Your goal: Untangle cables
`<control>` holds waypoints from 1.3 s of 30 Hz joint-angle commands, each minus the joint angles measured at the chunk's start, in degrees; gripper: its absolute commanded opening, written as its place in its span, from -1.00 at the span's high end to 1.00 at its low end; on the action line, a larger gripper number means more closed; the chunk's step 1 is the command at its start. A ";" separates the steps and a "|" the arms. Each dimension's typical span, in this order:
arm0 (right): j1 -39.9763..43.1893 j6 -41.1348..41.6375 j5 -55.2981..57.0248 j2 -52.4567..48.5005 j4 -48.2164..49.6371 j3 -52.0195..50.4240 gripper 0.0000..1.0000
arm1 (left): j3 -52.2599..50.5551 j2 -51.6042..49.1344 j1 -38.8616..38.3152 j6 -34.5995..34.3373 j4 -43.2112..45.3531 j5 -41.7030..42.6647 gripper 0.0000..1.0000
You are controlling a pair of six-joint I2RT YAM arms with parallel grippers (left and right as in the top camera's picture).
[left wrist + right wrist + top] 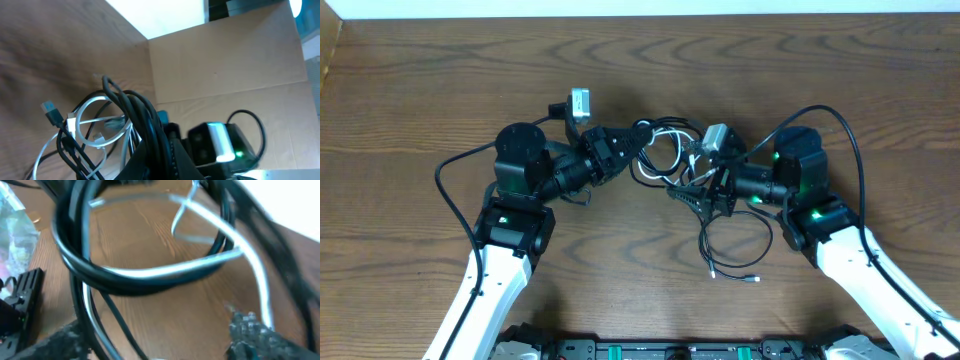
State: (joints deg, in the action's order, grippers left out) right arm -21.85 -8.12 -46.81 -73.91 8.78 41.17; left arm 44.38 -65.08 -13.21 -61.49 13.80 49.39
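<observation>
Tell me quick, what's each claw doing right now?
Left claw: closed on the black cables.
Right claw: open, holding nothing.

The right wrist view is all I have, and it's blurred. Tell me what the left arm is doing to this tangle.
Observer: Overhead, the left fingers are shut at the far side of the cables, apparently pinching black strands.
Operator: Now find me the loose ends.
Observer: Two plug ends lie on the table toward the robot's base, on a black loop that runs out of the knot. The second is here.
Operator: Report on the white one.
Observer: The left wrist view shows the white cable coiled in a ring among the black strands, with a blue-tipped plug beside it.
</observation>
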 commanded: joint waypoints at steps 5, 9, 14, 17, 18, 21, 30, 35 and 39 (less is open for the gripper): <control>-1.90 -0.98 -0.07 -1.75 0.04 -0.09 0.01 | 1.22 1.01 -0.04 -0.11 2.80 0.24 0.85; -1.84 -0.92 -0.13 -1.73 0.55 -0.07 0.93 | 1.22 0.98 -0.04 2.12 2.75 -2.40 0.85; -1.81 1.27 -0.35 -1.55 1.84 -0.07 0.98 | 1.22 0.98 -0.04 11.39 2.51 -2.56 0.85; -1.81 3.39 -3.48 -1.14 4.35 -0.07 0.98 | 1.22 0.98 -0.04 14.29 2.27 -2.58 0.85; -1.81 3.37 -4.59 -0.98 4.87 -0.07 0.98 | 1.22 0.98 -0.04 14.73 2.27 -2.58 0.85; -1.75 3.39 -8.70 -0.39 6.27 -0.07 0.98 | 1.22 0.98 -0.04 18.53 2.10 -3.08 0.85; -1.70 4.87 -13.84 3.43 7.10 -0.07 0.98 | 1.22 0.98 -0.04 26.14 -7.72 -16.33 0.85; -1.70 5.81 -15.08 5.03 7.15 -0.07 0.98 | 1.20 0.98 -0.04 26.14 -9.05 -18.60 0.85; -1.73 8.24 -15.12 5.77 8.87 -0.07 0.98 | 1.16 0.98 -0.07 26.14 -9.11 -18.58 0.85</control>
State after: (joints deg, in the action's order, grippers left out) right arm -23.53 -2.66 -57.78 -70.08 16.56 40.82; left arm 44.71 -64.49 -13.78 -37.34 4.62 34.96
